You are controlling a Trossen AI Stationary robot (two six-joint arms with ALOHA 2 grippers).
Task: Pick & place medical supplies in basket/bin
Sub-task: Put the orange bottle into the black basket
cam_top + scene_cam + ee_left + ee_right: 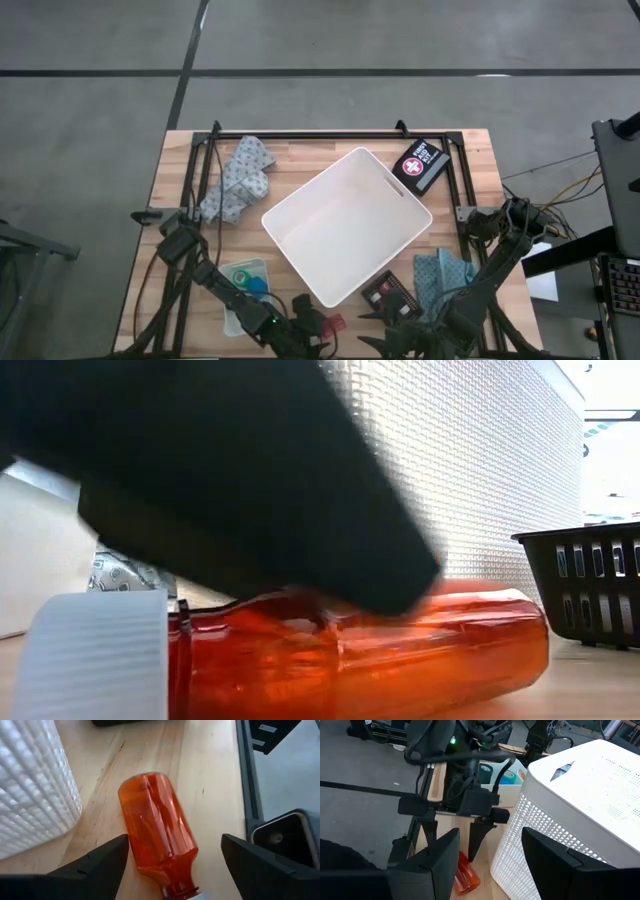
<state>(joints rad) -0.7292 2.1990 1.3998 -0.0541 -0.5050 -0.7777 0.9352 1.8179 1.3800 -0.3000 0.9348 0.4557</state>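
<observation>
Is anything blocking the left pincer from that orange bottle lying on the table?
No. The left pincer is open with its fingers either side of the orange bottle, which lies on bare wood beside the white bin.

Robot lab or workshop: light wooden tabletop with black metal frame, bare grey concrete floor with dark seams, loose cables alongside.

The orange translucent plastic bottle lies on its side on the wooden table, just beside the large white plastic bin.
</observation>
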